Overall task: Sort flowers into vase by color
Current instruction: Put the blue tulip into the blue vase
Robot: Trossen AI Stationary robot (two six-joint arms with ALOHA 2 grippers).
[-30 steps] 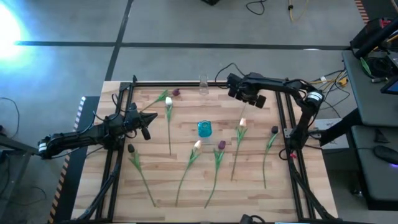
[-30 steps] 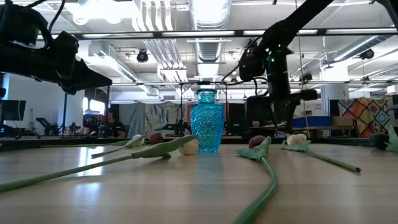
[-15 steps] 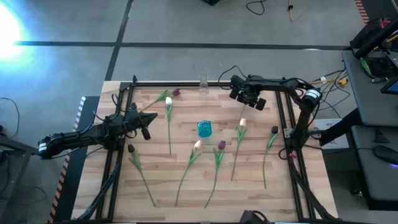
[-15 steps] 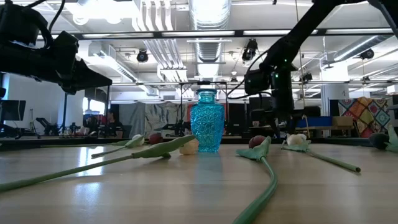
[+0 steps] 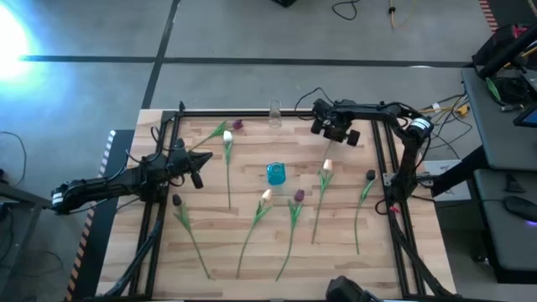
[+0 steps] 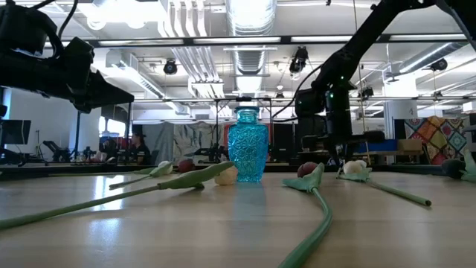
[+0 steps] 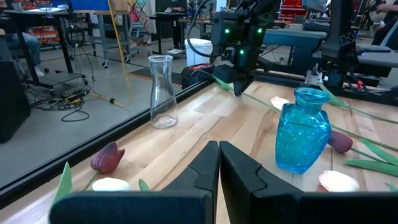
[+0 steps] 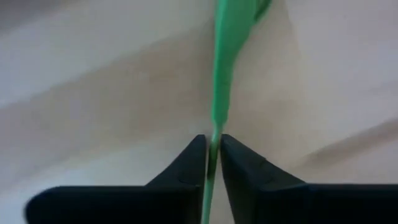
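My right gripper (image 5: 334, 138) stands at the table's far right, fingers pointing down, shut on the thin green stem (image 8: 216, 118) of a flower. That stem runs from the gripper toward another flower's cream head (image 5: 327, 165). My left gripper (image 5: 198, 164) hovers shut over the left side, holding nothing. A blue vase (image 5: 276, 174) stands mid-table and a clear glass vase (image 5: 274, 113) at the far edge. Other flowers lie flat on the wood: white (image 5: 226, 138), maroon (image 5: 237, 125), peach (image 5: 267, 195) and maroon (image 5: 299, 195). My right gripper pinches the flower's stem (image 8: 215, 134) between its two fingers, just short of a green leaf (image 8: 236, 25). The fingers come from above, pointing down, and lie across the stem. The flower rests along the table, its head (image 7: 280, 102) toward the far edge.
More flowers lie at the left (image 5: 177, 200) and right (image 5: 370, 175), stems running toward the near edge. Black frame rails (image 5: 382, 168) border the table's sides and far edge. Bare wood shows between the blue vase and the white flower.
My right gripper has come down to the table at the far right and shut on the flower's stem. The flower lies where it was.
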